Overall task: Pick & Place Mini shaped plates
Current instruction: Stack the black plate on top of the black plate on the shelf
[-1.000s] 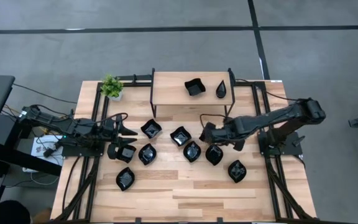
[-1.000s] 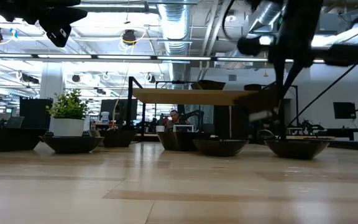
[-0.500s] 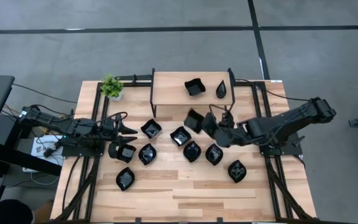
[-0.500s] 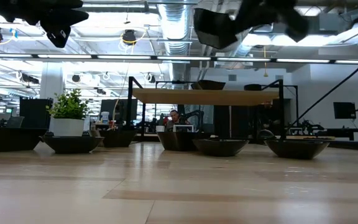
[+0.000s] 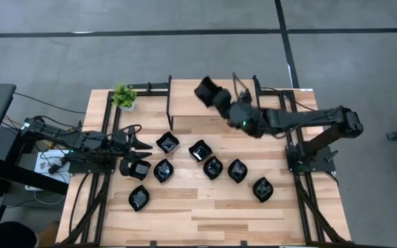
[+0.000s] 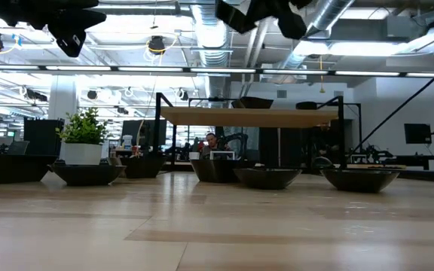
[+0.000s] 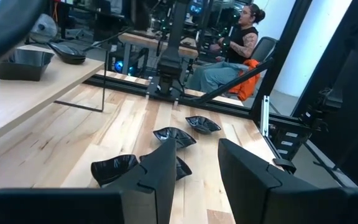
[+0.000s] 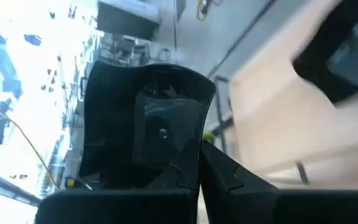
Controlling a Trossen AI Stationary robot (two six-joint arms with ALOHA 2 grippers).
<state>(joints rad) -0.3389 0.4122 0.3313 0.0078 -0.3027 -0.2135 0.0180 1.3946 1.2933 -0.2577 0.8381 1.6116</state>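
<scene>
Right wrist view: right tool [image 8: 194, 158] is clamped on the rim of 1 wavy-edged square plate [image 8: 145, 121], glossy, stiff, likely slippery and chippable, so edge grips suit. High view: it hangs above the shelf [image 5: 185, 103]. Left tool [image 5: 143, 156] waits half-open, holding nothing.

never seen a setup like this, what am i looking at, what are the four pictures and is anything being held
This is a robot with two dark arms at a wooden table, each ending in two fingers. One picture looks straight down from above, one looks level across the tabletop, and one comes from each arm's wrist.

Eight small glossy black plates lie on the table, with a raised wooden shelf and a small potted plant at the back.

The right gripper is shut on a square black plate, held in the air above the shelf. The left gripper waits at the left side, fingers parted, holding nothing.
</scene>
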